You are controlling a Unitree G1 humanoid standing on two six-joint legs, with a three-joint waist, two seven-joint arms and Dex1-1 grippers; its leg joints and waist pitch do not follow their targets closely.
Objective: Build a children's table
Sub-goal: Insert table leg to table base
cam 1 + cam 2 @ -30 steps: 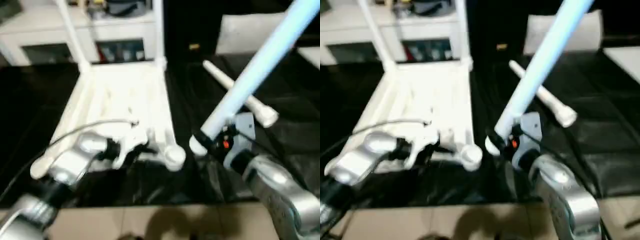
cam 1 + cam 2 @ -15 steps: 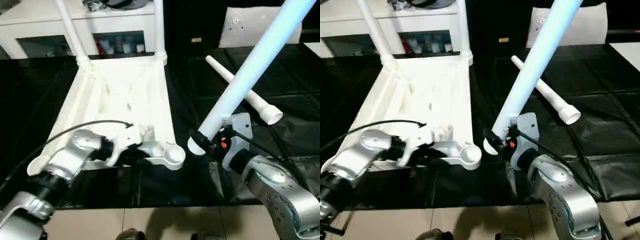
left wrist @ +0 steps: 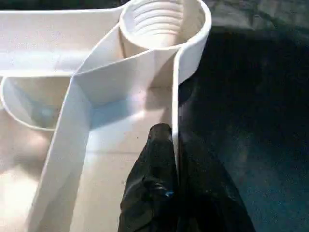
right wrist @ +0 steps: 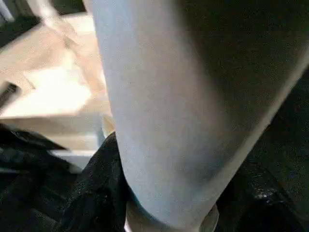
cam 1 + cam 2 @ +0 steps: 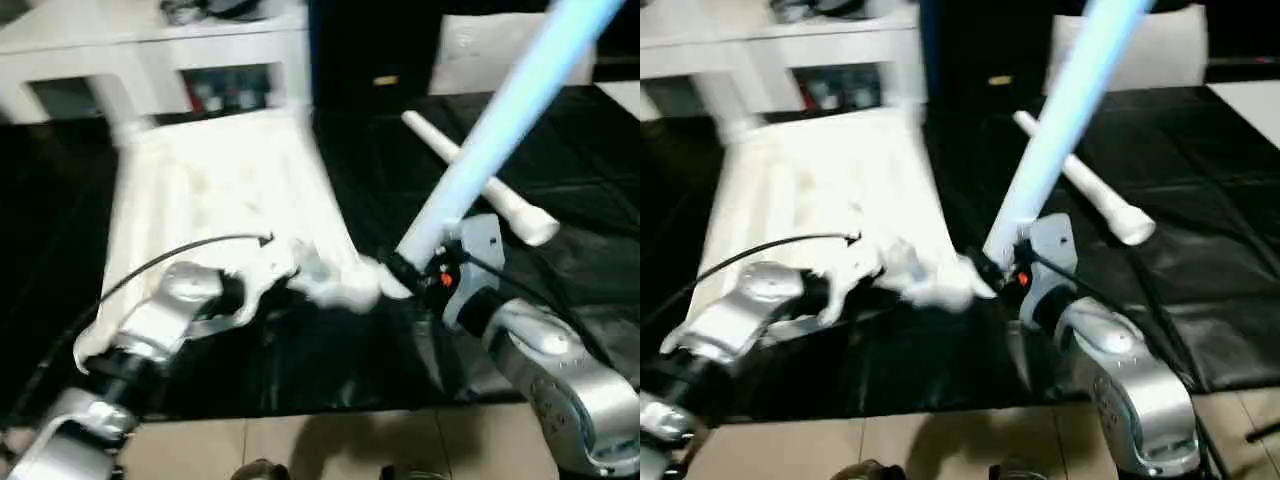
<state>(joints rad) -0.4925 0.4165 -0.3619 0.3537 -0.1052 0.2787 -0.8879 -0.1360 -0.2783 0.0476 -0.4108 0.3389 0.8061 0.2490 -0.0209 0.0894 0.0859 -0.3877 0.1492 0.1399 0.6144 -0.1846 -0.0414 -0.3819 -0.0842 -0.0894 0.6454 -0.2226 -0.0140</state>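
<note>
The white tabletop (image 5: 220, 190) lies ribbed side up on the black mat. My left gripper (image 5: 280, 285) is shut on its near rim, and the black fingers (image 3: 157, 145) pinch the thin wall just below the round corner socket (image 3: 164, 19). That socket corner (image 5: 350, 290) sits right beside the lower end of a white leg (image 5: 500, 130). My right gripper (image 5: 405, 272) is shut on this leg, which slants up to the right. Another leg (image 5: 480, 185) lies on the mat behind. At the tabletop's far left corner a blurred upright leg (image 5: 110, 105) stands.
A white cabinet (image 5: 150, 40) with glass doors stands behind the tabletop. A flat white board (image 5: 490, 50) leans at the back right. The black mat (image 5: 580, 260) covers the work area, with tiled floor (image 5: 330, 445) along the near edge.
My left gripper has shut on the tabletop's near rim. The tabletop has swung, its near socket corner moving right toward the lower end of the held leg. The right grip is unchanged.
</note>
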